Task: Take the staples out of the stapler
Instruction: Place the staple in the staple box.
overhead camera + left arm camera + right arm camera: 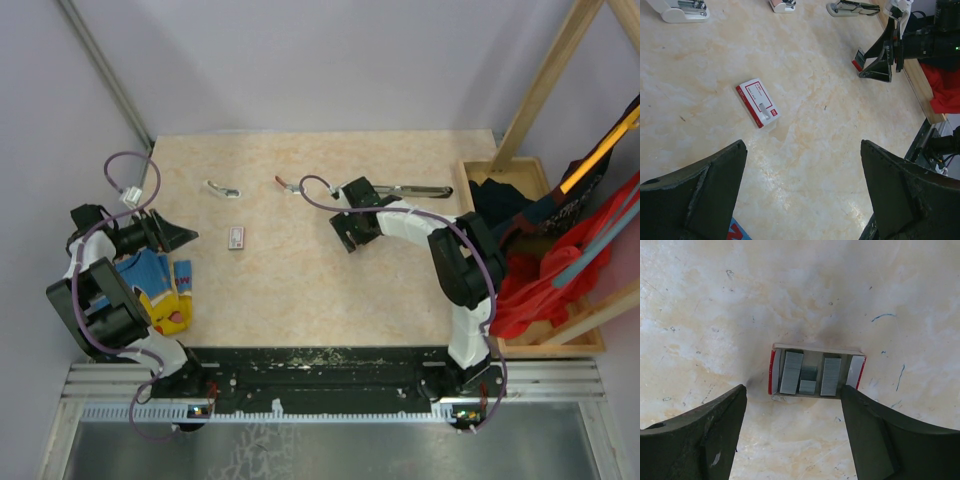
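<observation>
The stapler (420,189) is in neither end effector. It lies on the far right of the worktop (300,290).

The right end effector (792,390) points down at a slant with its jaws apart and nothing between them. Just beyond its fingertips sits a small open box (815,347) with red sides. Inside it, lying flat, are the staples (791,372), several short grey strips side by side. The stapler lies a little farther out, just behind this arm's wrist in the overhead view.

The left end effector (803,150) hangs over the left side of the worktop, spread wide and empty. A white-and-red box (758,102) lies on the worktop ahead of it. It is well apart from the stapler.

The stapler looks rigid and fairly light, with a smooth metal base that could slide on the polished worktop. A sound hold would be across its narrow width near mid-length, with the other arm steadying it. The staples look almost weightless. The strips probably snap easily and are hard to pinch while they lie flat.

The stapler's long axis runs left to right, roughly parallel to the far edge of the worktop. It looks stretched out long, possibly hinged open. From these views I cannot tell which end holds the hinge.
</observation>
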Robot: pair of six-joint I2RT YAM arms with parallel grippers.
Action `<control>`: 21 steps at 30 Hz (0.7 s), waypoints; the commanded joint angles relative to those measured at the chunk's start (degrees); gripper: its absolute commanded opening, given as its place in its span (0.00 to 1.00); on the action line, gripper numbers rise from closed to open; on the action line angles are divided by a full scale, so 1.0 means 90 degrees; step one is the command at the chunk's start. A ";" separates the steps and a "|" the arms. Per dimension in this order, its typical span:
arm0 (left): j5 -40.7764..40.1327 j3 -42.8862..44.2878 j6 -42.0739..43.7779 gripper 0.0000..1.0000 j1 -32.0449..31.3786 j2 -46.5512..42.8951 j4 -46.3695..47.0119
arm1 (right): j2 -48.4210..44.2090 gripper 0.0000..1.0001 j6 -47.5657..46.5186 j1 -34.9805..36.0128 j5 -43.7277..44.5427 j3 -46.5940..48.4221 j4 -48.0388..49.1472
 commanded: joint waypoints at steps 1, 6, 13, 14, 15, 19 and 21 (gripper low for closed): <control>0.0165 0.0130 0.0131 1.00 0.0070 0.0044 -0.0077 | 0.0072 0.75 0.0060 0.0052 0.0114 0.0230 0.0268; 0.0163 0.0135 0.0137 1.00 0.0070 0.0044 -0.0083 | 0.0133 0.74 0.0041 0.0054 0.0120 0.0242 0.0253; 0.0166 0.0130 0.0148 1.00 0.0070 0.0043 -0.0097 | 0.0159 0.69 0.0041 0.0062 0.0135 0.0234 0.0265; 0.0177 0.0128 0.0148 1.00 0.0070 0.0060 -0.0096 | 0.0169 0.69 0.0041 0.0062 0.0128 0.0230 0.0273; 0.0186 0.0142 0.0157 1.00 0.0072 0.0076 -0.0103 | 0.0171 0.68 0.0041 0.0063 0.0134 0.0225 0.0289; 0.0186 0.0150 0.0187 1.00 0.0079 0.0093 -0.0140 | 0.0246 0.67 0.0036 0.0071 0.0143 0.0256 0.0297; 0.0186 0.0150 0.0196 1.00 0.0080 0.0084 -0.0139 | 0.0260 0.66 0.0028 0.0086 0.0164 0.0272 0.0295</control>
